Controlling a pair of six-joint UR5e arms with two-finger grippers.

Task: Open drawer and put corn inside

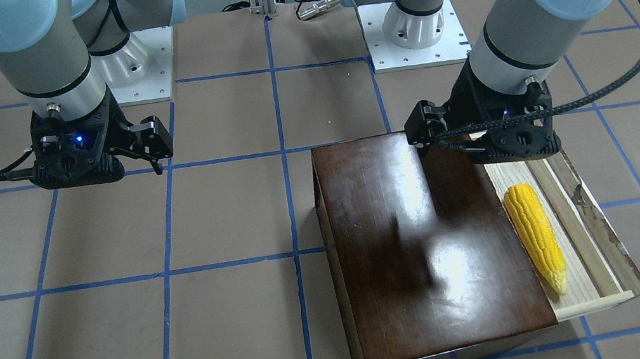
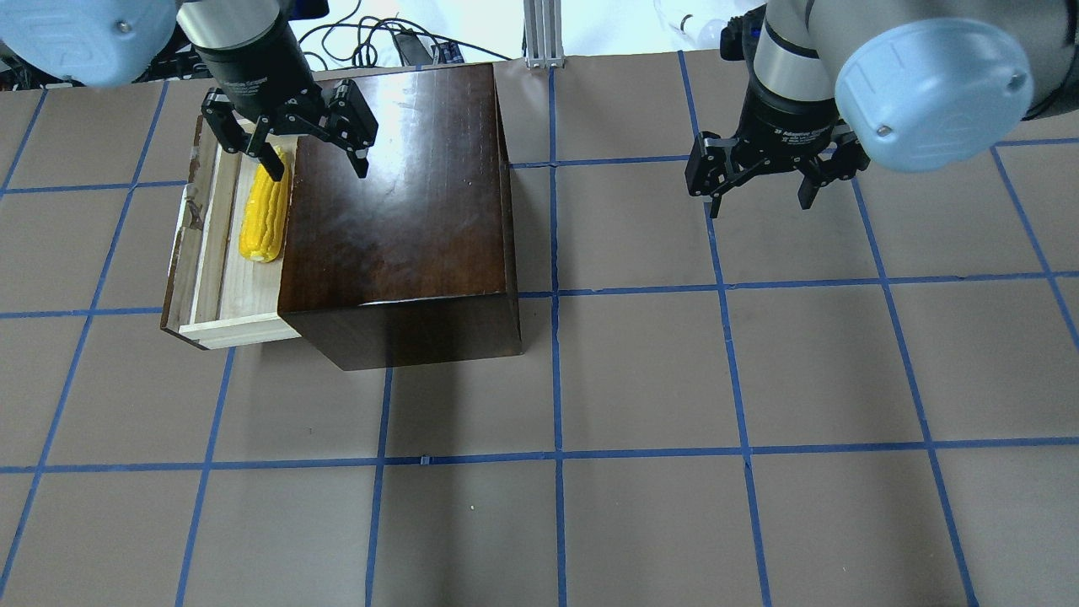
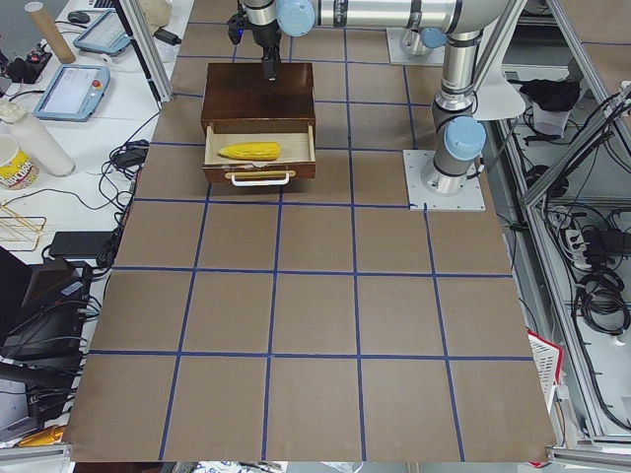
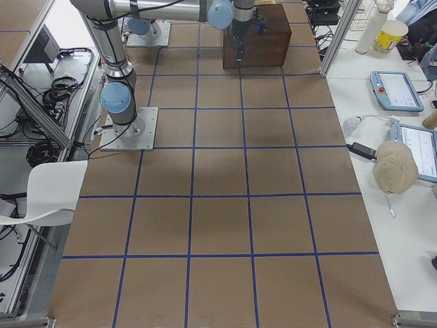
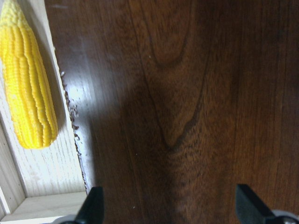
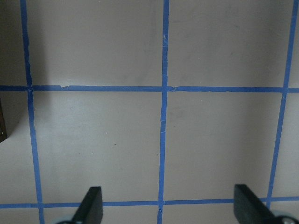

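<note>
Left tool (image 2: 319,171) stands wide apart, empty, over the box (image 2: 405,219); right tool (image 2: 759,205) likewise over the table (image 2: 759,379).

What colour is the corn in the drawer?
The corn is bright yellow, paler at its tip; best seen in the front-facing view.

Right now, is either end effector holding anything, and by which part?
Nothing: left end effector and right end effector are open; corn lies free in the drawer.

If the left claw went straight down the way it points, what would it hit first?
Probably the left claw meets the glossy top of the dark-brown box, which fills its wrist view between the open fingers. The corn lies aside in the drawer.
</note>
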